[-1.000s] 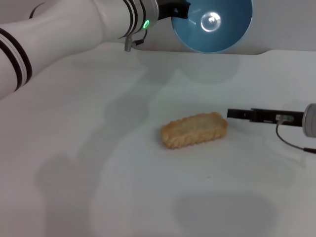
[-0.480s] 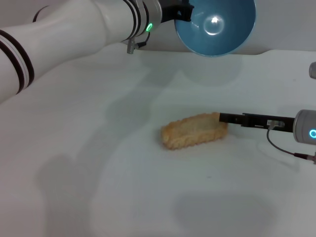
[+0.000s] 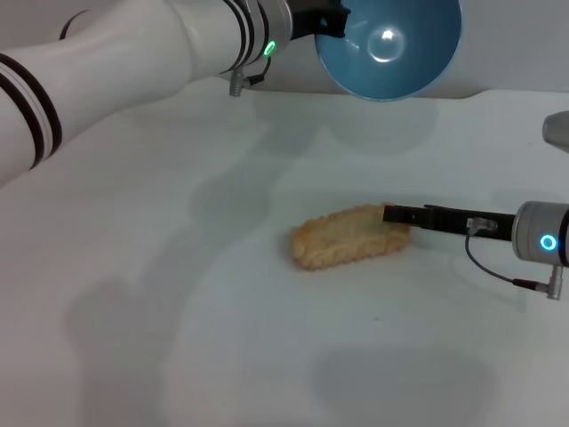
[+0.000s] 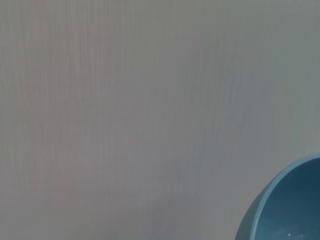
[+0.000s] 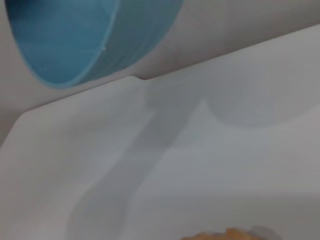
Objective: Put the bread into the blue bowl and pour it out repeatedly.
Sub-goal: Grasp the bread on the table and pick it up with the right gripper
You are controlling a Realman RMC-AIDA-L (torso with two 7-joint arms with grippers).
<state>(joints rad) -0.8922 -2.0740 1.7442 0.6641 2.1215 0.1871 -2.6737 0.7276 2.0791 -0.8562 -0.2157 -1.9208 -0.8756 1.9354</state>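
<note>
The bread (image 3: 348, 236), an orange-brown ridged loaf, lies flat on the white table in the middle of the head view. A sliver of the bread (image 5: 226, 235) also shows in the right wrist view. The blue bowl (image 3: 391, 44) hangs in the air at the far side, tipped so its empty inside faces me. My left gripper (image 3: 331, 20) is shut on the bowl's left rim. The bowl (image 5: 75, 35) shows in the right wrist view, and its edge (image 4: 290, 205) in the left wrist view. My right gripper (image 3: 393, 214) reaches in low from the right, its tip at the bread's right end.
The white table (image 3: 178, 338) stretches around the bread, with soft arm shadows on it. Its far edge (image 3: 516, 92) meets a pale wall behind the bowl. My left arm (image 3: 116, 62) crosses the upper left of the view.
My right gripper has slid left along the table and now reaches the bread's right end. The bowl has barely moved. The bread has not moved.
</note>
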